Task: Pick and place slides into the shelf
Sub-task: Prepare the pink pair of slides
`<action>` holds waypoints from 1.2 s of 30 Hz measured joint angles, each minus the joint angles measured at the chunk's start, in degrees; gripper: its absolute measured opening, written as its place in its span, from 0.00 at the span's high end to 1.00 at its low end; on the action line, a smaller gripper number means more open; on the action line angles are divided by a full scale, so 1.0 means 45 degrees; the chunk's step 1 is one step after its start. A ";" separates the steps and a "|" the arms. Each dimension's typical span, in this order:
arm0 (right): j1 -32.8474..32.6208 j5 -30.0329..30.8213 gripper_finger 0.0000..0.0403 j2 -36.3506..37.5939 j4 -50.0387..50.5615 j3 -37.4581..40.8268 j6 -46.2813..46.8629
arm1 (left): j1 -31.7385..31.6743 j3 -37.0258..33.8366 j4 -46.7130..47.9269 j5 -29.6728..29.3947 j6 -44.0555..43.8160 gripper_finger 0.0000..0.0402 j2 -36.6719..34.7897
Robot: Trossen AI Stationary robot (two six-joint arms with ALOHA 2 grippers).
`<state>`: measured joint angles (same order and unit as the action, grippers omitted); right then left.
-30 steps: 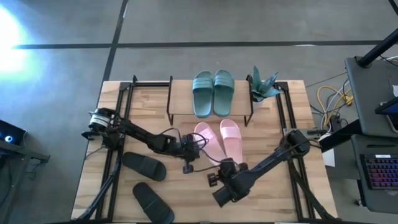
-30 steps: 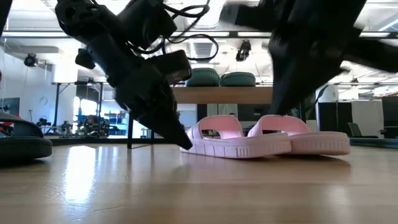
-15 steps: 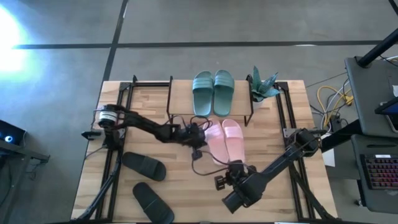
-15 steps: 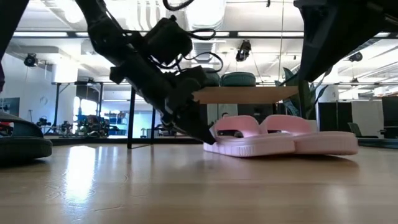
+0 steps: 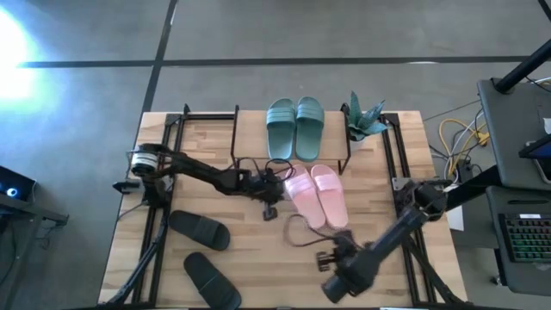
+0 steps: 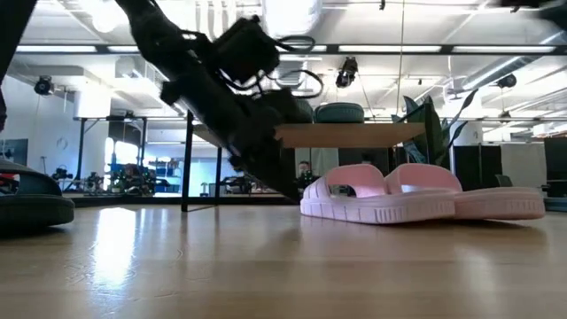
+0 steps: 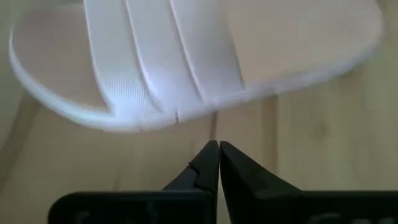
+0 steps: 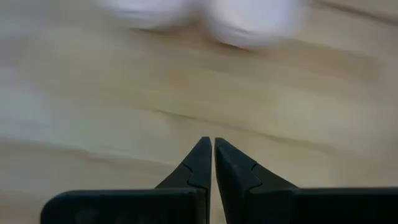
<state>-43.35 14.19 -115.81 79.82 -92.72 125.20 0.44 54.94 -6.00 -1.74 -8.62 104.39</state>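
- Slides: you have six on the tabletop (image 5: pixel 379 172), in three pairs.
- The green pair (image 5: pixel 294 127) lies side by side on top of the shelf (image 5: pixel 258 158), the low rack with thin black legs at the far middle of the tabletop.
- The pink pair (image 5: pixel 317 195) lies side by side on the tabletop just in front of the shelf, angled a little, with its far ends close to the shelf's front edge. In the low view you see this pair (image 6: pixel 416 195) resting flat on the wood, the shelf board (image 6: pixel 354 136) above and behind it.
- The two black slides lie well apart from the shelf, near the left front corner: one (image 5: pixel 199 230) farther in, the other (image 5: pixel 212 281) at the near edge.
- A small green plant (image 5: pixel 365 118) stands just beside the shelf's right end.
- Your left hand (image 5: pixel 277 184) is stretched across from the left side, low over the tabletop, right at the left edge of the left pink slide. Its wrist view shows its fingers (image 7: pixel 205 168) pressed together, holding nothing, their tips just short of the pink slide's rim (image 7: pixel 186 62); you cannot tell whether they touch it.
- Your right hand (image 5: pixel 320 256) is near the front edge, a short way from the pink pair. Its fingers (image 8: pixel 200 163) are also pressed together and empty, over bare wood, with the pink pair blurred farther ahead (image 8: pixel 205 15).
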 joint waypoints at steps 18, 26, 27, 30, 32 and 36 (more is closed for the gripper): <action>0.1099 0.0240 0.97 0.1805 -0.0295 0.2431 -0.0015 | -0.0634 -0.0880 -0.1902 0.0595 -0.2648 1.00 -0.0319; 0.1404 -0.0069 0.97 0.1783 0.1663 0.2373 0.0047 | -0.1014 -0.0276 -0.2448 0.0617 -0.2628 1.00 0.0886; 0.1391 -0.0157 0.97 0.1779 0.2020 0.2373 0.0171 | -0.1036 -0.0177 -0.2447 0.0611 -0.2624 1.00 0.1010; 0.1374 -0.0233 0.97 0.1778 0.2244 0.2410 -0.0222 | -0.1170 0.0143 -0.2574 0.0583 -0.2584 1.00 0.1310; 0.1388 -0.0244 0.97 0.1773 0.2179 0.2514 -0.0819 | -0.1269 0.0354 -0.2569 0.0451 -0.2546 1.00 0.1489; 0.1395 -0.0603 0.97 0.1608 0.1979 0.2597 -0.1239 | -0.1510 0.0483 -0.2518 0.0359 -0.2538 1.00 0.1544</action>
<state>-37.07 11.47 -108.57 88.73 -81.03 119.62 -6.35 57.11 -17.33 -0.13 -20.04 111.34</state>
